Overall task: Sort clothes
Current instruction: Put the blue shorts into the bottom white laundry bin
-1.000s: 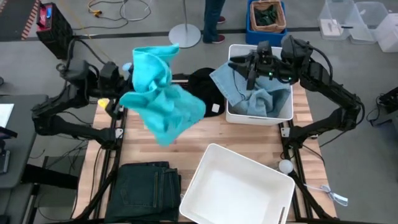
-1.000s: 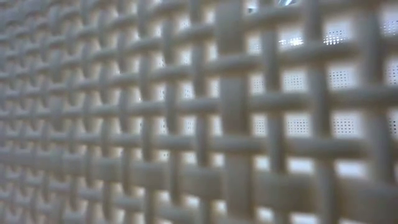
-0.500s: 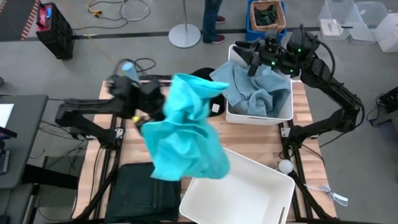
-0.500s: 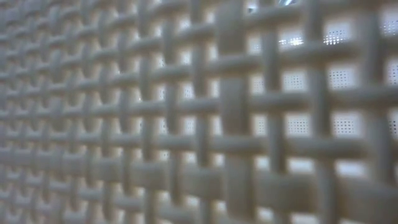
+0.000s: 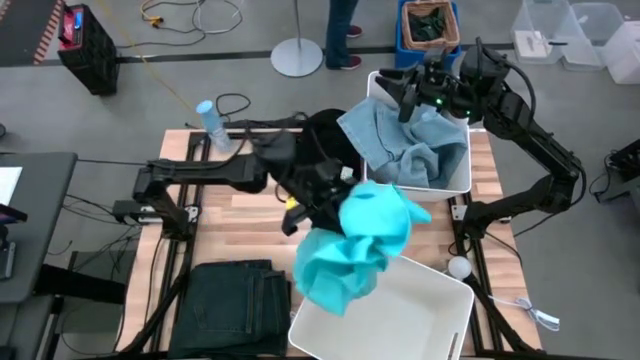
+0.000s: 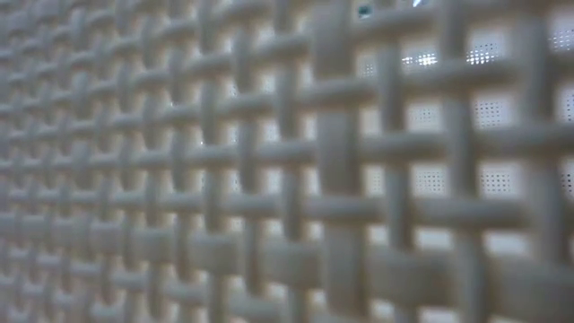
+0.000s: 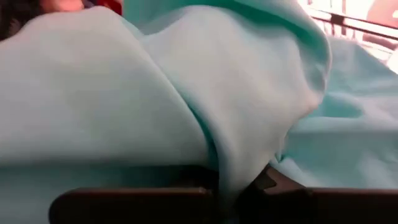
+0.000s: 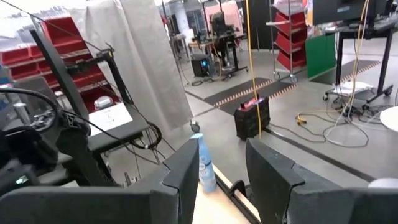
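My left gripper (image 5: 338,198) reaches over the table's middle, shut on the bright turquoise top (image 5: 355,240). The top hangs bunched over the far left corner of the near white bin (image 5: 400,310). The cloth fills the left wrist view around the gripper (image 7: 233,186). My right gripper (image 5: 400,95) hovers open above the far white bin (image 5: 455,185), with nothing between its fingers (image 8: 186,180). The pale blue denim piece (image 5: 415,150) lies in that bin, one end draped over its left rim. The black top (image 5: 325,135) lies on the table under my left arm. The dark jeans (image 5: 240,300) lie folded at the near left. My left gripper pinches a bunched fold of the turquoise top (image 7: 227,165) between its two fingers; how many layers, I cannot tell. The fingers come about level from the table's left. The top hangs slack below them, clear of the table, its lower end (image 5: 325,285) by the near bin's rim.
A spray bottle (image 5: 212,122) stands at the far left of the table. A small white ball (image 5: 459,267) sits at the right edge. The near bin's lattice wall (image 6: 287,161) blocks the whole low view. A person's legs (image 5: 345,30) and a blue crate (image 5: 430,25) are beyond the far edge.
My left gripper has swung from the far left toward the table's middle and near side and sunk a little. Its wrist has rolled and it stays shut on the turquoise top. The top has travelled with it, from spread out and hanging to bunched over the near bin's corner.
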You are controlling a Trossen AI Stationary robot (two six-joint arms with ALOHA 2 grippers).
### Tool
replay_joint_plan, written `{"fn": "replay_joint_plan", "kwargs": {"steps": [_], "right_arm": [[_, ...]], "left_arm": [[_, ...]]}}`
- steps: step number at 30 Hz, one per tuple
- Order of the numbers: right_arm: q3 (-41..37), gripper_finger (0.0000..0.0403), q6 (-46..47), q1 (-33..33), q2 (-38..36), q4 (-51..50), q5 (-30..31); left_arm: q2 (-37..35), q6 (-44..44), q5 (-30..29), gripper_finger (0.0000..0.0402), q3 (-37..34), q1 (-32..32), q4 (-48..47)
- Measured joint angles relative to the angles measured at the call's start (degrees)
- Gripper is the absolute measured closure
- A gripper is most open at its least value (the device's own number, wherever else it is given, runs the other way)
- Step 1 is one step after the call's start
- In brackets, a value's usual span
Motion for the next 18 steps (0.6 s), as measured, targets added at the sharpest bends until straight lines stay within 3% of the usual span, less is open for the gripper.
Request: {"fn": "replay_joint_plan", "kwargs": {"steps": [10,18], "right_arm": [[0.0,0.0255,-1.06,-0.02,0.0,-0.69,0.0],[0.0,0.0255,-1.55,-0.02,0.0,-0.68,-0.02]], "left_arm": [[9.78,-8.88,12.58,0.0386,10.51,-0.23,-5.35],[16.53,-12.98,17.37,0.0386,19.66,-0.42,-10.63]]}}
